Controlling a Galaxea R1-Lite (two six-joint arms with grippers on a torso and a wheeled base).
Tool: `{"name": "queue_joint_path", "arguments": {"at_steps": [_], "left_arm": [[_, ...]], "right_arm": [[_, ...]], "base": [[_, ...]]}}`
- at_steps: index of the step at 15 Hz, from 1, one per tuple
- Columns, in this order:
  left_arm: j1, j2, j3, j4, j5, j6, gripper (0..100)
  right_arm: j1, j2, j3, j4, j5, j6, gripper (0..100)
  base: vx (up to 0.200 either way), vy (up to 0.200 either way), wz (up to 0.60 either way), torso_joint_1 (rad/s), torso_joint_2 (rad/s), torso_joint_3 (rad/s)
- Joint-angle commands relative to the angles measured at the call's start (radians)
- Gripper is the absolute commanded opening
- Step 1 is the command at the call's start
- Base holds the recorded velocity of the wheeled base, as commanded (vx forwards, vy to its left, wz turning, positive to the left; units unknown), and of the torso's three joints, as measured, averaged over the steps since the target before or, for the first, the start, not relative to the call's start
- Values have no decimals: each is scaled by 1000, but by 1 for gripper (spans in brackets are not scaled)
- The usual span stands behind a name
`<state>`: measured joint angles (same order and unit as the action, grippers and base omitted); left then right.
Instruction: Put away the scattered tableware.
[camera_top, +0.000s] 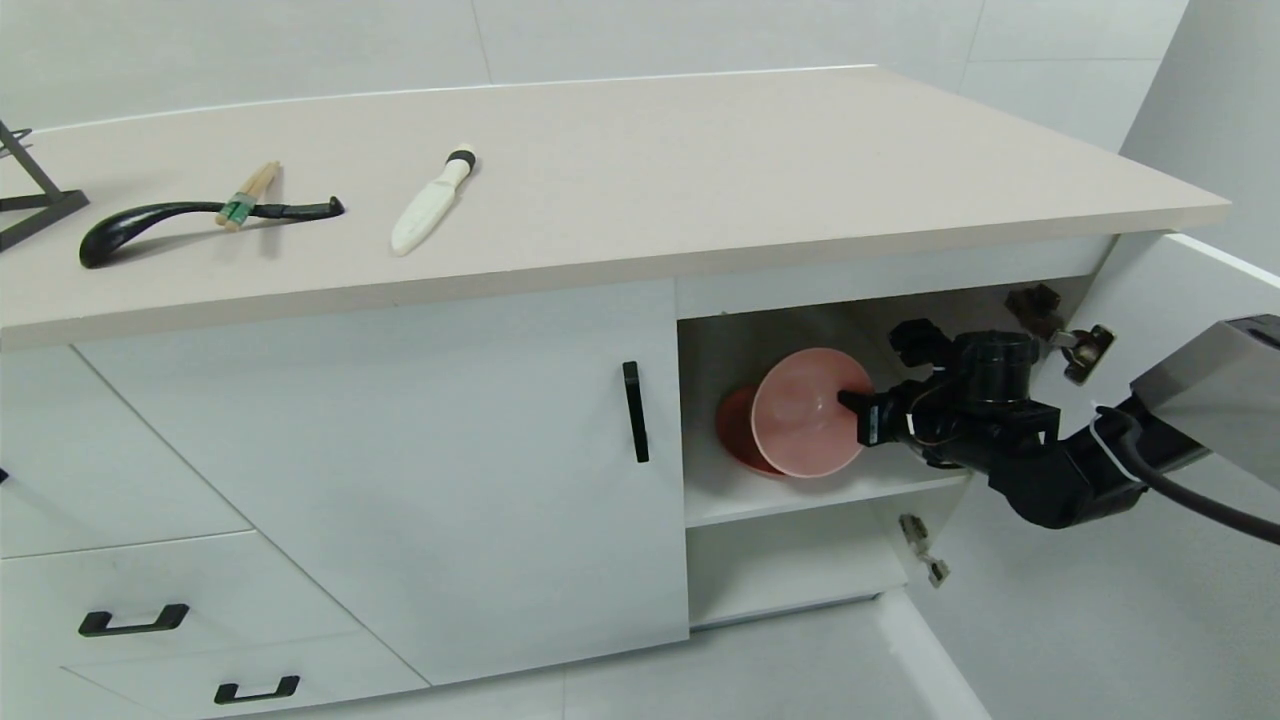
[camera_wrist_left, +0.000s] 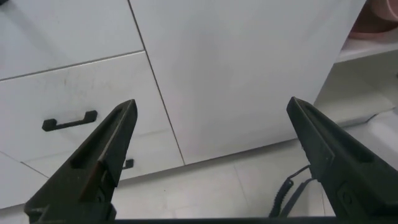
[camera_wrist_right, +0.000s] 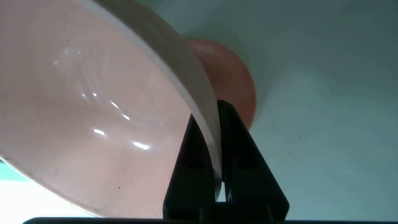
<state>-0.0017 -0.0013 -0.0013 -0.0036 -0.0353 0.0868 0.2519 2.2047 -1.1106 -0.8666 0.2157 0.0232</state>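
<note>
- Tabletop (camera_top: 700, 170): a black ladle (camera_top: 180, 222), chopsticks (camera_top: 248, 195) crossing its handle and a white utensil (camera_top: 430, 205) lie well left of the right end effector (camera_top: 850, 398), higher up.
- Cabinet shelf (camera_top: 800, 492), right below that end effector: a red bowl (camera_top: 735, 430) sits behind the gripped pink bowl (camera_top: 805, 410).

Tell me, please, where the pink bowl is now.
The pink bowl is at right in the head view, at the upper shelf of the open cupboard, tipped on edge with its rim in the right gripper, a red bowl behind it.
</note>
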Motion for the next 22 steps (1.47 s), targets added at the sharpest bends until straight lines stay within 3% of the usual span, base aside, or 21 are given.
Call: {"name": "queue_joint_path", "arguments": {"at_steps": [1, 3, 4, 5, 6, 7, 10, 22], "left_arm": [[0, 1, 1, -3, 3, 7, 100], [2, 1, 0, -73, 18, 10, 100], [2, 1, 0, -55, 45, 7, 100], [2, 1, -2, -32, 78, -19, 100], [2, 1, 1, 11, 68, -52, 100], [2, 1, 0, 7, 64, -58, 100], [2, 1, 0, 7, 64, -58, 100], [2, 1, 0, 5, 64, -82, 100]], "right_arm": [[0, 17, -35, 4, 1, 0, 0], [6, 24, -46, 4, 2, 0, 0], [9, 26, -48, 8, 1, 0, 0], [10, 29, -49, 29, 2, 0, 0], [12, 30, -60, 52, 2, 0, 0], [12, 32, -77, 72, 2, 0, 0], [12, 47, -138, 149, 1, 0, 0], [3, 99, -143, 101, -6, -2, 0]], "base": [[0, 0, 0, 0, 0, 0], [0, 0, 0, 0, 0, 0], [0, 0, 0, 0, 0, 0], [0, 0, 0, 0, 0, 0], [0, 0, 0, 0, 0, 0], [0, 0, 0, 0, 0, 0], [0, 0, 0, 0, 0, 0], [0, 0, 0, 0, 0, 0]]}}
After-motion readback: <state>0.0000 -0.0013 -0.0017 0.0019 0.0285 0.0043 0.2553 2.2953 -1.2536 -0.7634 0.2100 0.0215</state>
